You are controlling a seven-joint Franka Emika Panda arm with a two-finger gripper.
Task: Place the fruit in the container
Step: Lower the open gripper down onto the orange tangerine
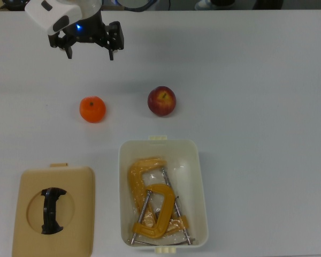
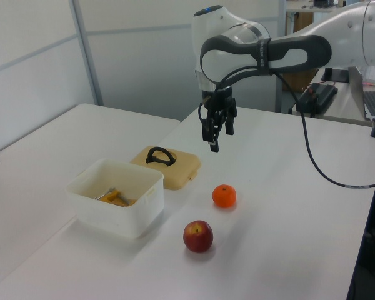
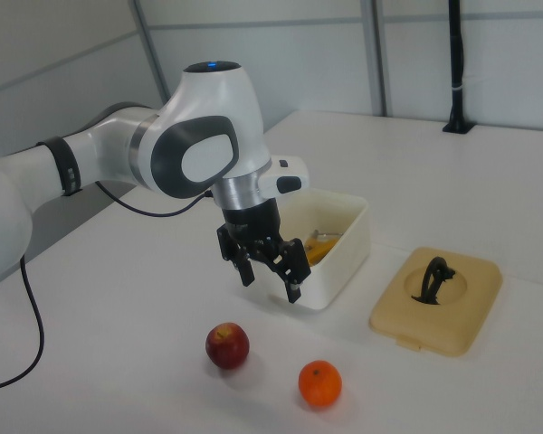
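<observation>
Gripper (image 1: 91,52) high in the upper left of the top view, fingers apart and pointed down, nothing between them, well apart from both fruits and probably parked there ahead of a first pick. Mandarin (image 1: 92,109) below it, left of centre, on bare white table (image 1: 257,80); apple (image 1: 161,101) near it toward the middle; neither yet in the tub. Cream container (image 1: 198,176) in the lower middle, open, two orange-yellow clamps (image 1: 152,201) already lying across its floor, so room for fruit looks tight but sufficient. Tan lid (image 1: 27,187) with black handle at lower left, set aside, presumably to leave the opening free. Seen from the left view: gripper (image 2: 215,131) hanging above the tabletop at upper centre, jaws spread; mandarin (image 2: 224,195) below it and slightly toward the left view's right, likely the nearer target; apple (image 2: 198,236) at lower centre; container (image 2: 137,206) at left centre, lid (image 2: 181,172) just behind it. Seen from the right view: gripper (image 3: 270,268) mid-frame in front of the container (image 3: 344,258), still empty-handed by the look of it; apple (image 3: 227,345) and mandarin (image 3: 319,383) along the bottom edge, lid (image 3: 471,316) at right.
</observation>
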